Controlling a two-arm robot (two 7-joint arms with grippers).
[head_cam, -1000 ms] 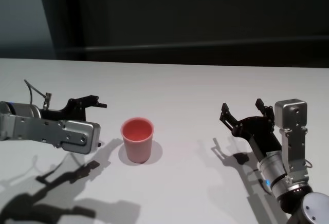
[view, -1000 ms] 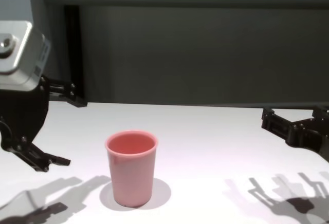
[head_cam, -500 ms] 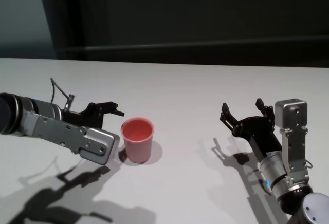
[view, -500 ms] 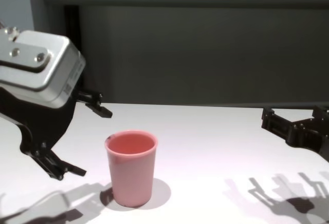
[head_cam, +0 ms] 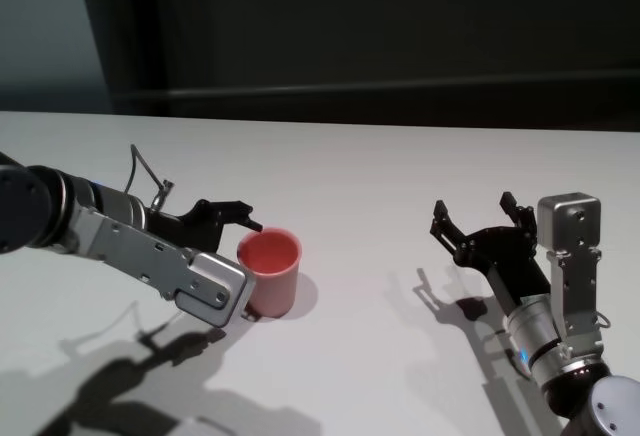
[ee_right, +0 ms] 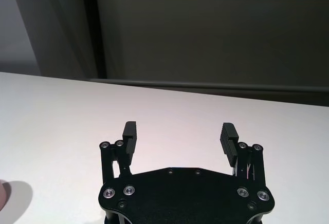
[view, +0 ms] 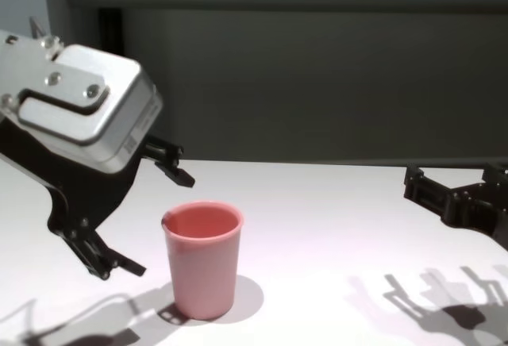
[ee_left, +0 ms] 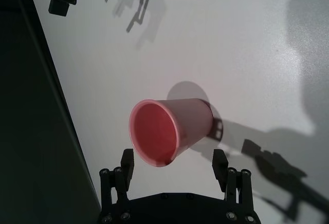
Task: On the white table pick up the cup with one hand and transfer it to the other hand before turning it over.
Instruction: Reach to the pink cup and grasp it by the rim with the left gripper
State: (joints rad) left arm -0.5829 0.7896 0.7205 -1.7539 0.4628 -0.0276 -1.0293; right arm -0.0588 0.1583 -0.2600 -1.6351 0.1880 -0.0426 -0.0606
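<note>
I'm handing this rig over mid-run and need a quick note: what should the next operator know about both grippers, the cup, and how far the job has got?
Left gripper: open, fingers just short of the cup, not touching it as far as the left wrist view shows.
Right gripper: open, parked over the right side of the white table, well apart from the cup.
Cup: upright on the table, mouth up.
Done: left arm brought up to the cup.
Left: close on the cup, lift, pass it to the right gripper, turn it over.
</note>
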